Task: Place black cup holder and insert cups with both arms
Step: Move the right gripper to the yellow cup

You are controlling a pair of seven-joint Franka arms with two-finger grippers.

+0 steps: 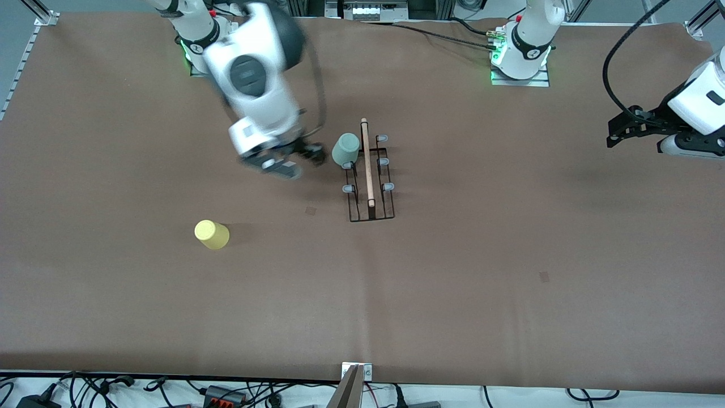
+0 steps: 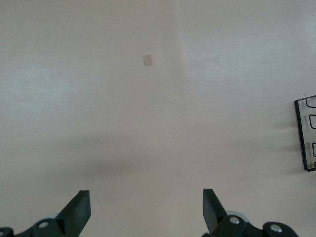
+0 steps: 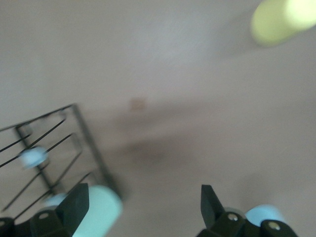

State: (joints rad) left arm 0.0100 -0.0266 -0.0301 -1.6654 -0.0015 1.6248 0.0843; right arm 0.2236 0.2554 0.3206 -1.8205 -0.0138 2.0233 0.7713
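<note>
The mint cup (image 1: pixel 345 149) sits on the rack (image 1: pixel 371 187), with the right tool (image 1: pixel 294 158) just beside it, wide open and empty. The left tool (image 1: pixel 617 133) waits well apart toward its own end, also open and empty. The yellow cup (image 1: pixel 212 234) stands on the bench (image 1: pixel 510 272), nearer the camera than the rack.

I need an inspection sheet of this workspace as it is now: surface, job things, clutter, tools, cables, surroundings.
Surface: brown table, a few small dark patches.
Job things: black rack with wooden rod near the middle; mint cup sits on a prong at the rack's edge toward the right arm's end; yellow cup stands upside down on the table, nearer the front camera; blue cup partly seen beside the right tool's finger.
Clutter: nothing seen.
Tools: right tool open, over the table beside the mint cup, holding nothing; left tool open, empty, waiting at the left arm's end.
Cables: black cables run to the left arm's base.
Surroundings: loose wires lie along the front edge.
</note>
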